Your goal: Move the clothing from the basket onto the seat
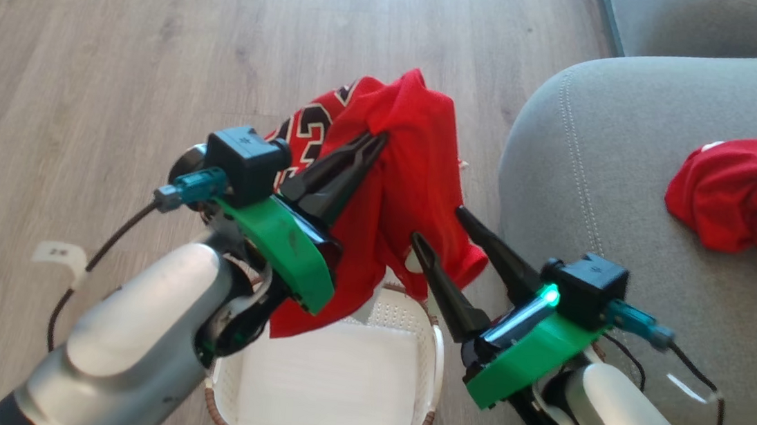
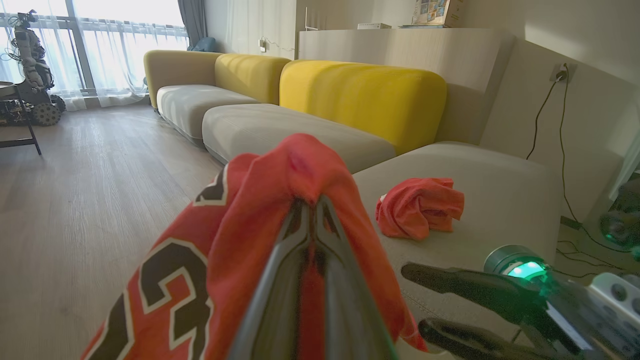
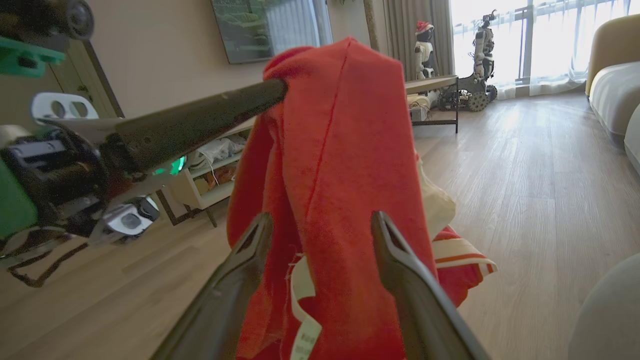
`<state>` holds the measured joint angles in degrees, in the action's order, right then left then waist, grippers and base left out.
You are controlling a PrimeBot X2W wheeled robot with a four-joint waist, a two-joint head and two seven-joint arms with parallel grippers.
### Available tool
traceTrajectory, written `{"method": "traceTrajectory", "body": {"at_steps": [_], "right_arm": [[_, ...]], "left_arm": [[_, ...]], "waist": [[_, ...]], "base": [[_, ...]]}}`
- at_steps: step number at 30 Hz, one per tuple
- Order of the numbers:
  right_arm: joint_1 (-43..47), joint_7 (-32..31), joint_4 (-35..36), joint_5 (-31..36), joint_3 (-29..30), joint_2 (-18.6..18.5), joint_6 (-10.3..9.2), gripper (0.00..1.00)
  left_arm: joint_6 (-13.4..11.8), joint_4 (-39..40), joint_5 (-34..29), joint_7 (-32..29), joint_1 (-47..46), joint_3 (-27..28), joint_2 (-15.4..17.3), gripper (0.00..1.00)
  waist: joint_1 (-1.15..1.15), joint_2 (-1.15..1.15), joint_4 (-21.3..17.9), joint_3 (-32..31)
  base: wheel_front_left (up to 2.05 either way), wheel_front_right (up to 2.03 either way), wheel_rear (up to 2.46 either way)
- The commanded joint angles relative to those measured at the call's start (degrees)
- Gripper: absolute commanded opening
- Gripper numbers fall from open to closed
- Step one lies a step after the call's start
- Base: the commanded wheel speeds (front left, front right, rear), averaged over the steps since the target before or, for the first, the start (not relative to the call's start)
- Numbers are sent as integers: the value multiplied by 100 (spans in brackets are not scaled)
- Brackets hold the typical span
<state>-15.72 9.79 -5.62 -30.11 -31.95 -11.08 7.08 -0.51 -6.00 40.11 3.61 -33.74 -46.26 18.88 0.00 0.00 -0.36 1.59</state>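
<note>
The numbered red jersey (image 1: 417, 174) hangs lengthwise above the white basket (image 1: 334, 382), pinched at its top in my closed left jaws. My right jaws gape wide at its lower folds; the grey seat (image 1: 596, 192), bearing another red garment (image 1: 748, 199), lies just rightward.

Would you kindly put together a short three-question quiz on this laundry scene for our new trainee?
1. True or false: the left tool is shut on the jersey.
2. Fill in: the right tool stands ____, one finger either side of the jersey's hanging cloth.
3. Choose one: the plain red garment lies A) in the left tool; B) on the seat; C) in the right tool.

Key: 1 true; 2 open; 3 B.
</note>
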Motion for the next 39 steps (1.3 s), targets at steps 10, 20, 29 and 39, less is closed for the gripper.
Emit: {"method": "traceTrajectory", "body": {"at_steps": [10,20,29,39], "right_arm": [[-815,-138,-997,-289,-557,98,41,100],[-1215,186,-1719,-617,-967,117,41,36],[-1328,411,-1889,-773,-1094,82,41,0],[-1252,514,-1755,-689,-649,12,41,0]], "left_arm": [[120,119,0,-27,-460,-54,-228,0],[200,60,-5,-89,-405,-333,-409,0],[175,2,31,-61,-366,-335,-383,0],[97,-36,65,1,-231,-295,-235,0]], "waist": [[0,0,370,-24],[0,0,665,-115],[0,0,732,-133],[0,0,602,-130]], "base": [[0,0,0],[0,0,0],[0,0,0],[0,0,0]]}}
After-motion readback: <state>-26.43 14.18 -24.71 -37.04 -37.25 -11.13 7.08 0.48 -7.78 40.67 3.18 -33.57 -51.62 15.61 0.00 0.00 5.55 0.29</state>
